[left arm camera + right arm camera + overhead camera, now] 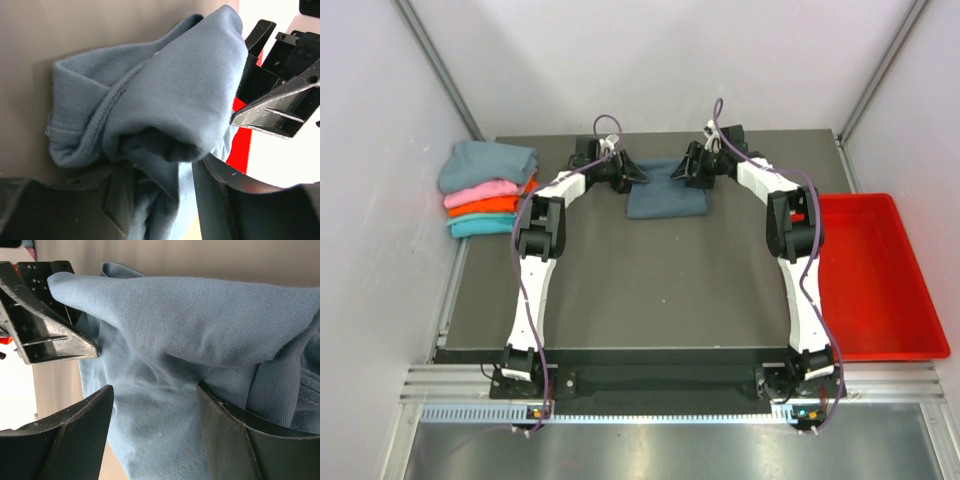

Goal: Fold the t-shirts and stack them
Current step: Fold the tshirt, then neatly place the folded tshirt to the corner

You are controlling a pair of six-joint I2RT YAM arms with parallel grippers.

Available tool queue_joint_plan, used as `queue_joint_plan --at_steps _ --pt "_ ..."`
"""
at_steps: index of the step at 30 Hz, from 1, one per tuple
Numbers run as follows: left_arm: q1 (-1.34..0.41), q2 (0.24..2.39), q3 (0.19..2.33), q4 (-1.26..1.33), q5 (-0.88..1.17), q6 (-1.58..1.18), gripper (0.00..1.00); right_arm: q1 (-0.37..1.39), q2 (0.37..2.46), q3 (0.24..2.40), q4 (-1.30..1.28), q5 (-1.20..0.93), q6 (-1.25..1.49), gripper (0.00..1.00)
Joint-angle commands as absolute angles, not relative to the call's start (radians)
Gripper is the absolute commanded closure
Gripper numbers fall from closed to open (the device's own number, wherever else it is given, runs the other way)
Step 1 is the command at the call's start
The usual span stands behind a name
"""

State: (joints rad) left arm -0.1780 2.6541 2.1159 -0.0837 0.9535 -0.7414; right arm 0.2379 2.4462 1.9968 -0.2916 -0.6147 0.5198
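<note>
The slate blue-grey t-shirt (665, 196) lies as a small rectangle at the back middle of the table. Both grippers meet at its far edge. My left gripper (636, 177) is closing on a bunched fold of the shirt (170, 90), with the cloth filling the gap between its fingers (165, 172). My right gripper (682, 172) stands open, and the shirt (190, 320) drapes over and between its spread fingers (155, 390) without being pinched. Folded teal, pink, orange and turquoise t-shirts sit in a stack (488, 190) at the back left.
A red plastic tray (880, 280) lies along the table's right side, and a strip of it shows in the left wrist view (240, 145). White walls close in the back and sides. The dark table mat (650, 290) stretches in front of the shirt.
</note>
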Motion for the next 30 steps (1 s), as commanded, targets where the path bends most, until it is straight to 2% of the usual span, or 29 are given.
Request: queue_joint_plan --at_steps 1,2,4,6,8,10,13,19,30 --pt "-0.198 2.729 2.077 -0.123 0.934 -0.739 0.49 0.239 2.48 2.014 -0.275 -0.578 0.503 0.32" --pt "-0.198 2.73 2.077 -0.12 0.939 -0.741 0.52 0.239 2.48 2.016 -0.275 -0.578 0.503 0.32" --pt "-0.196 2.726 2.074 -0.12 0.939 -0.736 0.66 0.242 2.476 2.016 -0.273 -0.575 0.502 0.32" --pt "-0.193 2.715 2.071 -0.12 0.943 -0.73 0.76 0.245 2.473 2.016 -0.273 -0.574 0.499 0.32" --pt "-0.19 2.703 2.066 -0.126 0.939 -0.723 0.95 0.245 2.458 2.016 -0.276 -0.572 0.489 0.32" --pt "-0.186 2.681 2.069 -0.143 0.939 -0.704 1.0 0.245 2.433 2.014 -0.284 -0.555 0.471 0.31" --pt "-0.176 2.64 2.082 -0.185 0.93 -0.641 1.0 0.239 2.392 2.016 -0.307 -0.531 0.43 0.3" --pt "-0.129 2.473 2.12 -0.434 0.882 -0.428 1.0 0.207 2.231 1.996 -0.37 -0.442 0.324 0.27" --pt "0.078 2.226 2.152 -0.791 0.793 -0.137 1.0 0.196 2.08 1.872 -0.403 -0.38 0.239 0.26"
